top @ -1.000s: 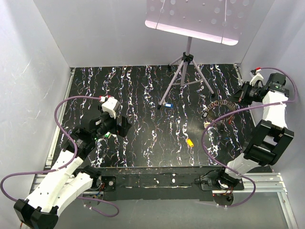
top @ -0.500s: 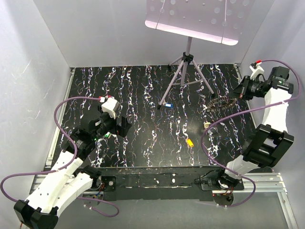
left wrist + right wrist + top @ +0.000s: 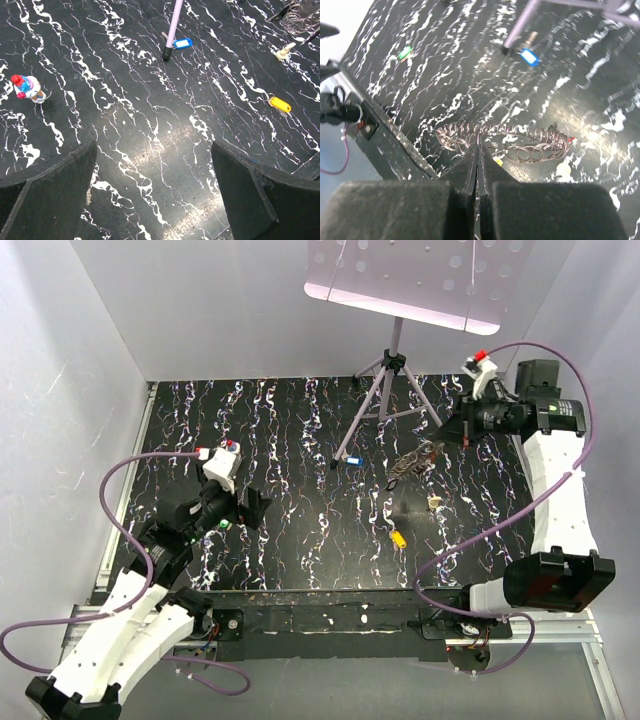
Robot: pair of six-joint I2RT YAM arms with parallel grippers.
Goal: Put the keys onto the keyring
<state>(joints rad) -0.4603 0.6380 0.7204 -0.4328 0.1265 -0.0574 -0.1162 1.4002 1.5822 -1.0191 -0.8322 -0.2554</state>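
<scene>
My right gripper (image 3: 440, 442) is shut on the keyring (image 3: 413, 462), a loop of many small wire rings, and holds it tilted above the table near the tripod. In the right wrist view the keyring (image 3: 520, 142) hangs from my closed fingertips (image 3: 478, 146). On the table lie a blue key (image 3: 352, 460), a beige pawn-like piece, a yellow key (image 3: 398, 538) and a green key (image 3: 224, 524). My left gripper (image 3: 250, 508) is open and empty beside the green key. The left wrist view shows the blue key (image 3: 182, 43), yellow key (image 3: 279, 104) and beige pawn-like piece.
A grey tripod stand (image 3: 390, 390) with a perforated plate (image 3: 410, 280) stands at the back centre; one leg ends by the blue key. White walls close in the table. A small red-and-blue-topped piece (image 3: 27, 87) lies at the left of the left wrist view.
My right gripper has lifted the keyring off the table and carried it left and back, toward the tripod. The beige pawn-like piece stayed on the table. The left arm shifted slightly.
</scene>
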